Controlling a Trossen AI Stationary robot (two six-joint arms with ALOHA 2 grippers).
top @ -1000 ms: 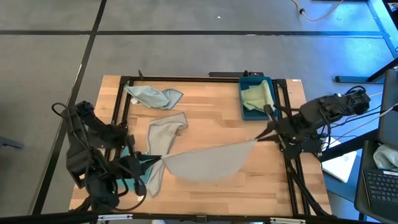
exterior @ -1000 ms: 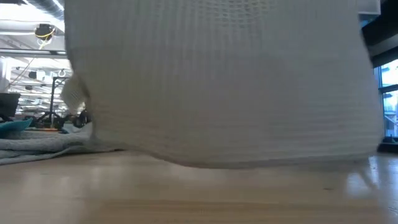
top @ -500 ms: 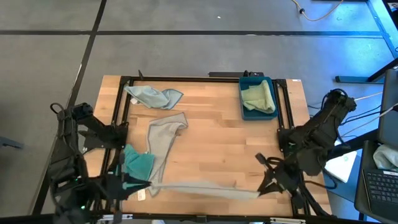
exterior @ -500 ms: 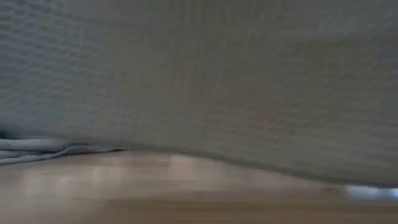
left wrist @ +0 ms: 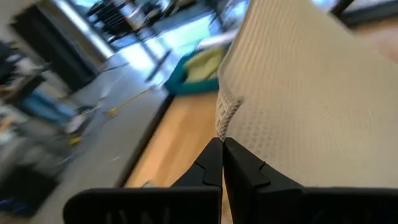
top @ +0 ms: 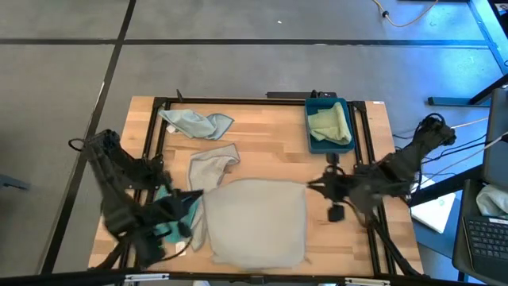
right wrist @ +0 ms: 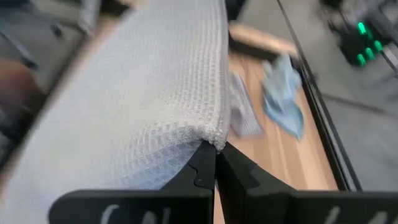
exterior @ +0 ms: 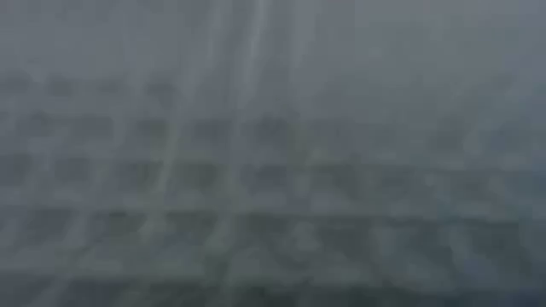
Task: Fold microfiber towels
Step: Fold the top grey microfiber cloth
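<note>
You have a large light grey towel (top: 255, 220) spread across the lower middle of the tabletop (top: 270, 147) in the high view, its far edge running between the two tools. Your left tool (top: 196, 199) sits at the towel's upper left corner, left of frame centre; its wrist view shows the two dark fingers (left wrist: 211, 163) pressed together on a corner of the waffle-weave cloth (left wrist: 298, 106). Your right tool (top: 311, 187) is at the towel's upper right corner, right of centre, and its wrist view likewise shows the fingers (right wrist: 205, 167) pinched shut on the hemmed corner of the grey cloth (right wrist: 143, 112).

The low view is filled with grey weave and tells you nothing more.

Just left of the spread towel, a second grey towel (top: 208, 167) lies crumpled, partly under its edge, and a teal towel (top: 176, 214) shows beside your left tool at the lower left. A pale blue towel (top: 194, 123) lies bunched near the tabletop's upper left. At the upper right, a blue tray (top: 314, 143) holds a pale green towel (top: 331, 125).
</note>
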